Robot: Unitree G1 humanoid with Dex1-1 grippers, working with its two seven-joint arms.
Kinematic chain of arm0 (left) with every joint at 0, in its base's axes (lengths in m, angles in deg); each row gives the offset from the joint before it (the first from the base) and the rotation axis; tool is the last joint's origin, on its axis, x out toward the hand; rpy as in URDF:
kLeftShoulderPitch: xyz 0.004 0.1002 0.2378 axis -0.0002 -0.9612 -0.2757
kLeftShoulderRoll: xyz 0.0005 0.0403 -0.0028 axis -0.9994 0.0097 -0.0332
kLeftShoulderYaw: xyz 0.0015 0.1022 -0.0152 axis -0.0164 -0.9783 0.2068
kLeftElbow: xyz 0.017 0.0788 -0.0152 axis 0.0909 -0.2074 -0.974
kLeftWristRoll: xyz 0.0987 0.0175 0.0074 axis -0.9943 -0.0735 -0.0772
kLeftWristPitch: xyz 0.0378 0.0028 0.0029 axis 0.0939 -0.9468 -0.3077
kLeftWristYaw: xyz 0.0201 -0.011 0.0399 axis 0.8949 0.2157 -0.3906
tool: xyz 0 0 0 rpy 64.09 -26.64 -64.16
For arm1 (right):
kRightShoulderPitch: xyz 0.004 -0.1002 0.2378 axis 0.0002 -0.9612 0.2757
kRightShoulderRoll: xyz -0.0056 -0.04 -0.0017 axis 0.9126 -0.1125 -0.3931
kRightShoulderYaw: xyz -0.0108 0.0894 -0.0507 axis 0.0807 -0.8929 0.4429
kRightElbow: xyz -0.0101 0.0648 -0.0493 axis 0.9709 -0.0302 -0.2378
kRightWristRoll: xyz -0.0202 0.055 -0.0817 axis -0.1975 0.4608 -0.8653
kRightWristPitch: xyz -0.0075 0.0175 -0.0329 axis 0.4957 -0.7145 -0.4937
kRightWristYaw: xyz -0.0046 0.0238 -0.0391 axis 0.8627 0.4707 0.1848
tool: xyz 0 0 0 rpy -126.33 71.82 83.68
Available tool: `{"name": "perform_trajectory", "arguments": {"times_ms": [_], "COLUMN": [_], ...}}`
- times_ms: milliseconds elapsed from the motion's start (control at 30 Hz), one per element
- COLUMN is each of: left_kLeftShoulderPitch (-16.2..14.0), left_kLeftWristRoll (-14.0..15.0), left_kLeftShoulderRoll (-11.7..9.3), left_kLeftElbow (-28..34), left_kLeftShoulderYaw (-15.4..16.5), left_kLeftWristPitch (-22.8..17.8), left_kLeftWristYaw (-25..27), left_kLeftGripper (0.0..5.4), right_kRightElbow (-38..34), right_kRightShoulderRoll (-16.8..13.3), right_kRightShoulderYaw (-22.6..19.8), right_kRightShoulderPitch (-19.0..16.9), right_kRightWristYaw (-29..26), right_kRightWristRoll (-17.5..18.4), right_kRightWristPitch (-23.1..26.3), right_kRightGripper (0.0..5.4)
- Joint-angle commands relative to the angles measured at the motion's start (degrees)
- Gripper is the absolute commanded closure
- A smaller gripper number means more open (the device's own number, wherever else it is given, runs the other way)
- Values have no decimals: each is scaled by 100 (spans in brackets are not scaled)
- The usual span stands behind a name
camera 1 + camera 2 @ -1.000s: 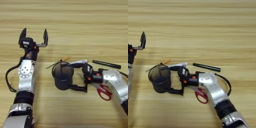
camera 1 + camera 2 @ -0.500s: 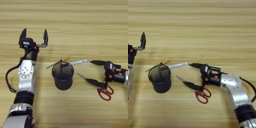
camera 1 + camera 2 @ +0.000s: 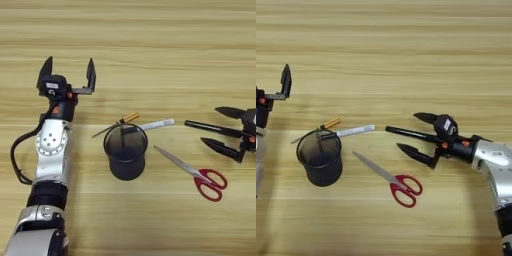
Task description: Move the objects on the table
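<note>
On the left of the table [image 3: 150, 60], our left tool [image 3: 68, 75] stays parked, wide open and empty. The pen cup [image 3: 125, 152], screwdriver [image 3: 119, 122], marker [image 3: 150, 125] and scissors [image 3: 192, 172] lie free at centre; our right tool [image 3: 415, 133], spread empty, has drawn back rightward over a black pen [image 3: 408, 133].

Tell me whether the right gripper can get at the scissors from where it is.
Probably yes. The right gripper is open, just right of the scissors, whose blades and red handles lie flat on bare table; only a black pen lies between its fingers.
</note>
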Motion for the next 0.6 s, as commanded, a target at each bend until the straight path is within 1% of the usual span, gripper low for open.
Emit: {"name": "perform_trajectory", "arguments": {"times_ms": [33,267,367,600], "left_kLeftShoulderPitch": [94,83,77,83], "left_kLeftWristRoll": [-42,-44,-49,-56], "left_kLeftShoulderRoll": [-56,-71,-70,-63], "left_kLeftElbow": [-45,-26,-25,-46], "left_kLeftShoulderYaw": [-13,-15,-24,-38], "left_kLeftWristPitch": [48,45,51,73], "left_kLeftWristYaw": [15,16,14,4], "left_kLeftGripper": [0,0,0,0], "right_kRightElbow": [327,1066,1413,2032], "right_kRightShoulderRoll": [-108,-171,-195,-123], "right_kRightShoulderYaw": [-86,-94,-56,25], "right_kRightShoulderPitch": [184,443,550,788], "right_kRightWristYaw": [6,157,278,591], "right_kRightWristRoll": [-69,-340,-522,-858], "right_kRightWristPitch": [-118,-308,-414,-590], "right_kRightGripper": [3,3,3,3]}}
